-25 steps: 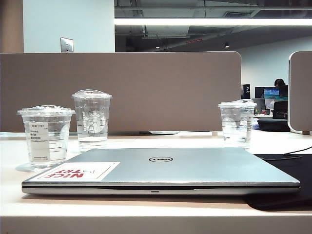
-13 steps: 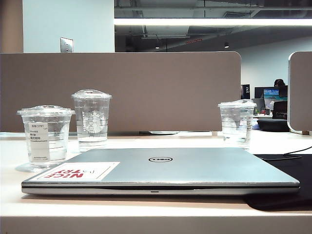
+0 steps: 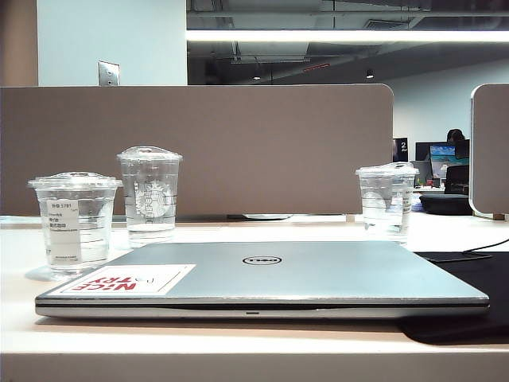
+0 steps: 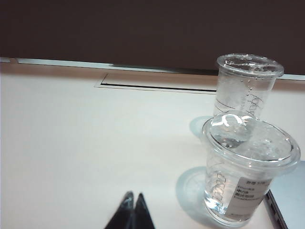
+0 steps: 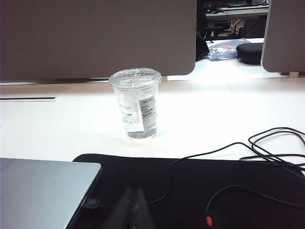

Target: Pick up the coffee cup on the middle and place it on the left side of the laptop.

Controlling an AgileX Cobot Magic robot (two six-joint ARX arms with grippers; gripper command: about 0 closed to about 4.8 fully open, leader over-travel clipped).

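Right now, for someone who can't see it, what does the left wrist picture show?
Two clear lidded plastic cups stand on a pale table: the short coffee cup with a white label in front, a taller cup behind it. The left tool, shut, sits apart from both; a laptop corner shows beside the coffee cup.

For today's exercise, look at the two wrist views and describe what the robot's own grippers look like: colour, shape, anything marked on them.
Only the tips show. The left gripper ends in two dark, glossy, tapering fingers that come to narrow points. The right gripper looks alike: two dark, slim, pointed fingers. No markings or cables on either are visible. The exterior view shows neither arm.
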